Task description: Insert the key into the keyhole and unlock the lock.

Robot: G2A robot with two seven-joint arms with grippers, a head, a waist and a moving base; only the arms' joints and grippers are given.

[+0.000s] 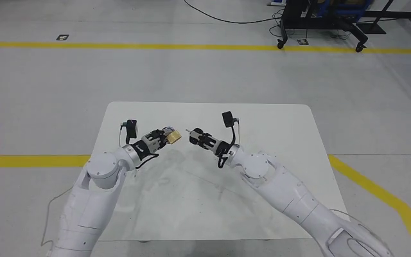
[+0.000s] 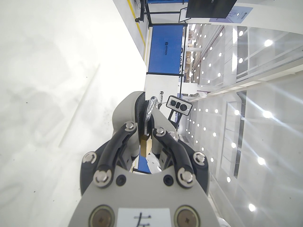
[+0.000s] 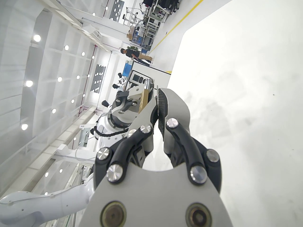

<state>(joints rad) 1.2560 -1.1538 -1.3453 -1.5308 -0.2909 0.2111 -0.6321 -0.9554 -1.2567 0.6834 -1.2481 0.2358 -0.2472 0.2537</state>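
Lock and key come one apiece above the single white table. Two claws face each other: the left claw is closed around the brass lock, and the right claw is pinched tight on the key, whose tip sits just beside the lock. One white label on the left wrist carries a handwritten mark.

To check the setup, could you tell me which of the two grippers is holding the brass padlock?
The left gripper: it clamps the padlock, while the right gripper pinches only the key.
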